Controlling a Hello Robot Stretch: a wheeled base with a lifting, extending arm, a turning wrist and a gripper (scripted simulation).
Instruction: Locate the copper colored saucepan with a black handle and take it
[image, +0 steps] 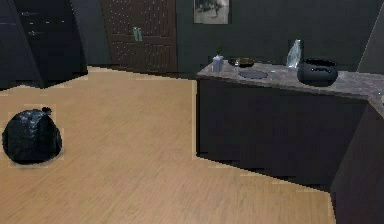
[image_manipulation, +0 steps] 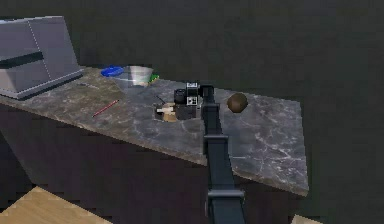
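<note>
Dark stone surface (image_manipulation: 265, 140), pincer (image_manipulation: 176, 104) over it - can't tell if it holds anything. Saucepan should be hard, heavy, slippery - best grabbed by its black handle.

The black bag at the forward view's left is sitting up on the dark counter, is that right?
Not quite. The black bag is at the forward view's left, but it sits on the wooden floor, not on the dark counter, which stands apart to its right. The forward view shows this.
</note>
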